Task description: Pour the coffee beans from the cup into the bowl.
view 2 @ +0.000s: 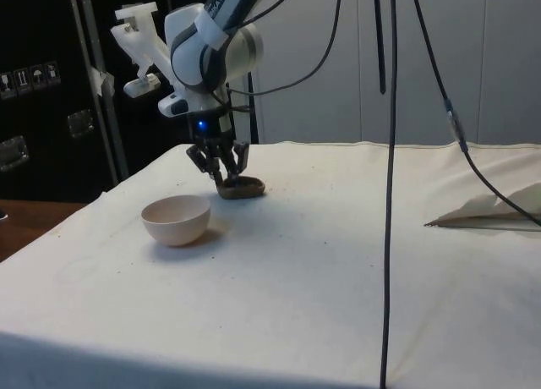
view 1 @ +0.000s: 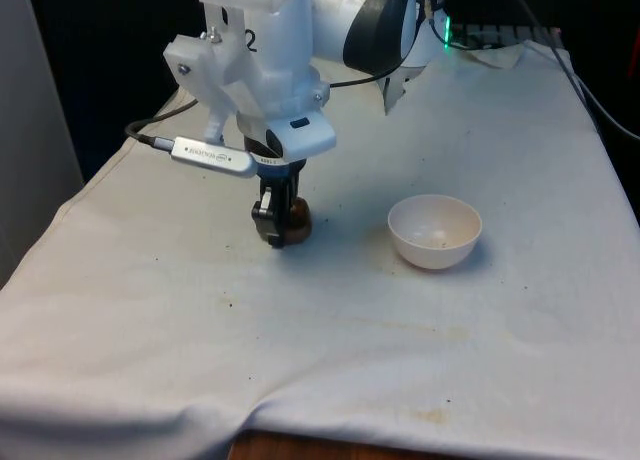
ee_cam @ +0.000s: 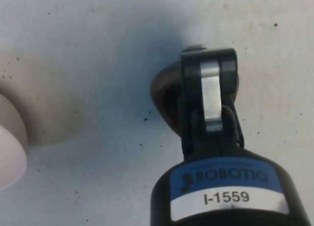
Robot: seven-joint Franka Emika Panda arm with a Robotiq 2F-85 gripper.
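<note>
A small brown cup [view 1: 299,218] rests on the white cloth near the table's middle. My gripper [view 1: 273,228] reaches straight down onto it, and in the side view the fingers [view 2: 221,171] converge on the near rim of the cup [view 2: 245,189], shut on it. In the wrist view one finger of the gripper [ee_cam: 208,59] covers most of the cup [ee_cam: 164,88], hiding what it contains. A white bowl [view 1: 435,231] stands on the cloth to the front view's right of the cup, a short gap away, with a few dark specks inside. The bowl [view 2: 176,220] sits nearer the side camera than the cup.
The bowl's rim [ee_cam: 10,142] shows beside the gripper in the wrist view. Crumpled paper [view 2: 486,213] lies on the table far from the cup. Black cables [view 2: 390,152] hang down in front of the side camera. Faint stains mark the cloth [view 1: 400,330].
</note>
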